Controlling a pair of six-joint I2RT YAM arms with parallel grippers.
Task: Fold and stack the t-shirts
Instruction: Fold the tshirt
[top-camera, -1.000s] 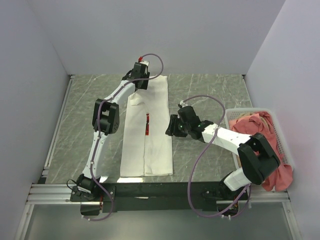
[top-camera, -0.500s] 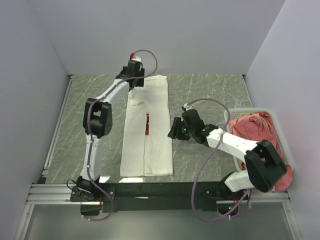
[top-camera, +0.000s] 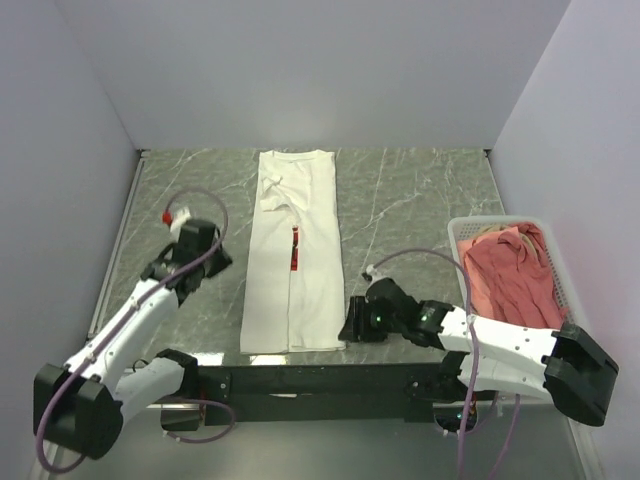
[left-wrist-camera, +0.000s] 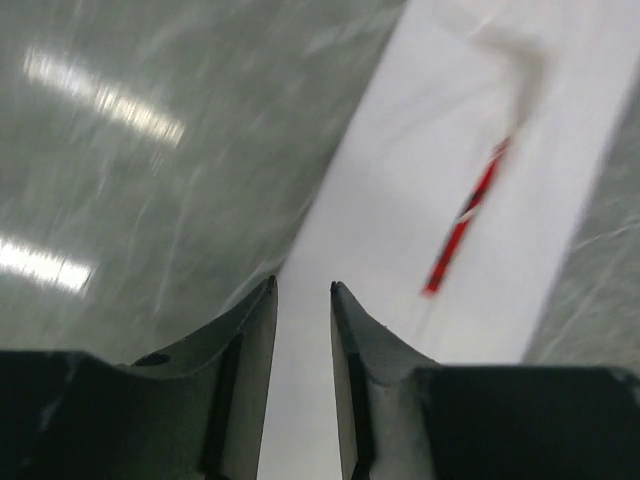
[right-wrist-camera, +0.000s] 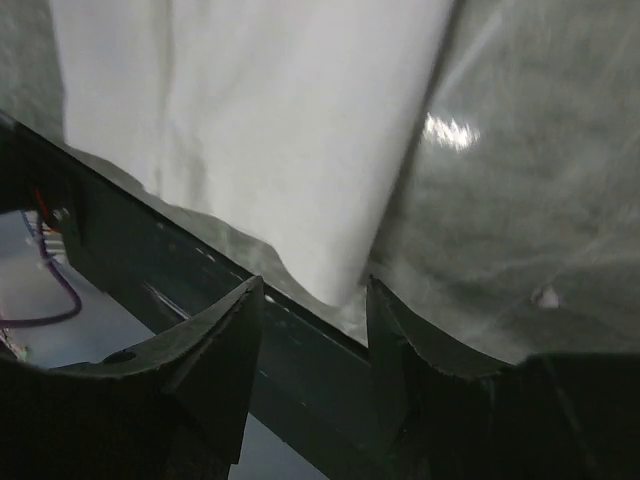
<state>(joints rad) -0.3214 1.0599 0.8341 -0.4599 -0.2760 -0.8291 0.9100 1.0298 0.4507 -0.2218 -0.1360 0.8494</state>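
Top external: t-shirt (top-camera: 308, 262) lengthwise, collar (top-camera: 297, 155) far.

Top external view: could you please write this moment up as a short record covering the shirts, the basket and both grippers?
white t-shirt: folded into a long strip, lying flat on the table
red print: a thin line showing at the fold
salmon-pink shirt: bunched in the basket
basket: right side of the table
left gripper: open, empty, just left of the strip
right gripper: open, empty, at the strip's near right corner
stack: not started
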